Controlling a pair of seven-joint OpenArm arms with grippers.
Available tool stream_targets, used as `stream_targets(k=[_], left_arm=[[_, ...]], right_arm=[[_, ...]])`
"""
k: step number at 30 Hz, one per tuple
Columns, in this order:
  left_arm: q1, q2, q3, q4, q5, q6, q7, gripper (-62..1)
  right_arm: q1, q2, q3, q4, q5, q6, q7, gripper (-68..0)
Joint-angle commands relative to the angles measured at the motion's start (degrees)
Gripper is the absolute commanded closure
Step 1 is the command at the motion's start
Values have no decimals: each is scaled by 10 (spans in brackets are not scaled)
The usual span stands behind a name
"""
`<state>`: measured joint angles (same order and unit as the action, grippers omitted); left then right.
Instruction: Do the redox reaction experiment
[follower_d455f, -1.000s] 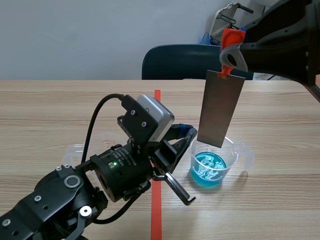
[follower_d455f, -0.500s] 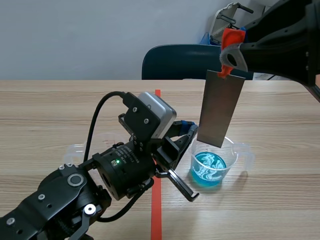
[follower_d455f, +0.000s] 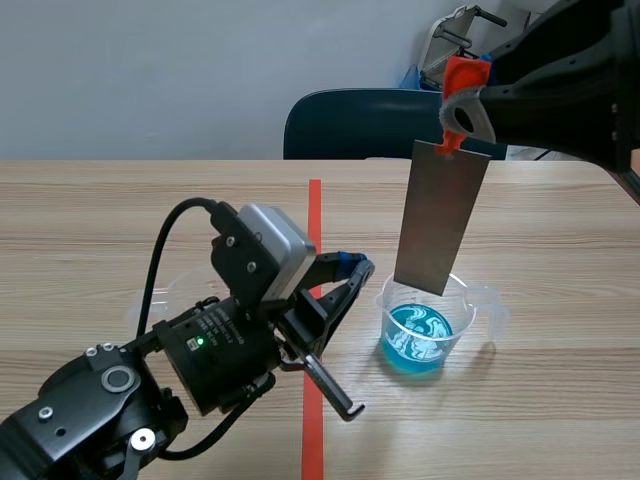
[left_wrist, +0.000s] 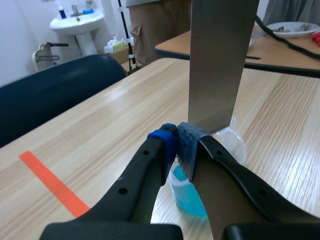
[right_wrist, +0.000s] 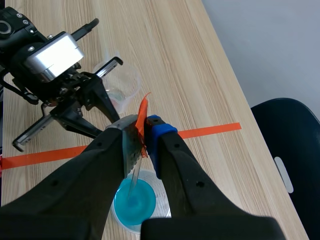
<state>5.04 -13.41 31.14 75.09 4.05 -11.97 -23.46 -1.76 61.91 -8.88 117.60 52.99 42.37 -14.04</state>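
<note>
My right hand is raised over the right half of the bench and is clamped on an orange tab, from which a grey metal plate hangs upright. In the scene view the plate's lower edge sits at the mouth of a clear beaker holding blue liquid; I cannot tell there whether the edge touches the liquid. The right wrist view shows the plate edge-on, running straight down from my pads toward the blue surface, with the tab pinched between them. Contact is not confirmed there either. My left hand has its fingers closed together with nothing between them. The left wrist view settles this, pads pressed face to face, while the scene view gives only a side profile. This hand lies low, just beside the beaker, over the red tape line. From the left wrist view the plate rises directly ahead of the fingertips, and the beaker shows partly behind them. A second clear beaker stands on the far side of the left hand. The right wrist view shows it plainly, the scene view only in part, behind my left arm. A dark blue chair stands beyond the bench.
</note>
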Motion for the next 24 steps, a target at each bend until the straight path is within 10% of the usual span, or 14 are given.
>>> stream_targets(k=[1,24], left_arm=[[17,0,-13,10,-4,2,-14,-28],[269,-130,-189,219,1,-19,-28,-110]], right_arm=[[8,6,7,4,6,4,8,-6],[8,6,7,4,6,4,8,-6]])
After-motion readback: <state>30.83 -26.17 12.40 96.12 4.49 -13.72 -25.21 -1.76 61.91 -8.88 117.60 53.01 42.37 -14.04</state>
